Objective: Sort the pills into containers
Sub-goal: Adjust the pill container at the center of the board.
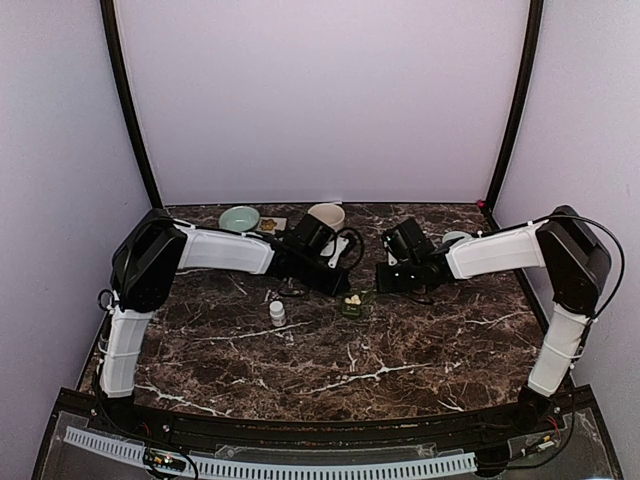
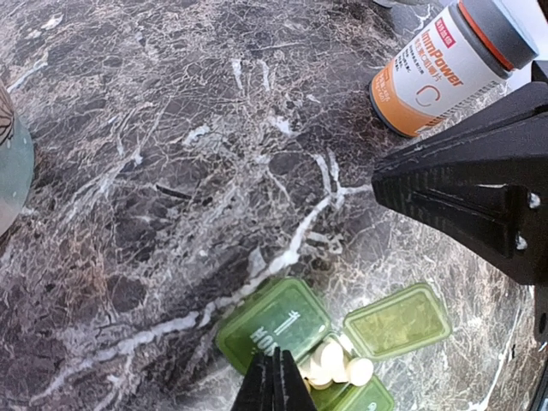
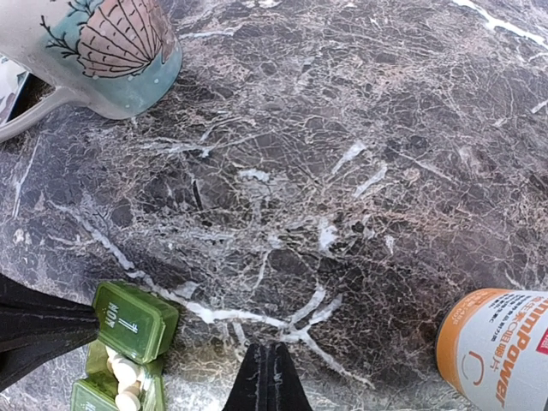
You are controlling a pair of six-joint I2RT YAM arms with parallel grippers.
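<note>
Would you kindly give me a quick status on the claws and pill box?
Left claw shut at pill box. Right claw shut, nearby. One lid open, white pills inside. Bottle apart.

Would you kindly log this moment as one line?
left gripper shut | right gripper shut | pill box open, white pills inside

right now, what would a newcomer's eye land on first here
The open dark green pill box with white pills inside, at the centre of the marble table. The left pincer and right pincer are both shut, tips close to it. An orange-and-white bottle stands nearby.
</note>
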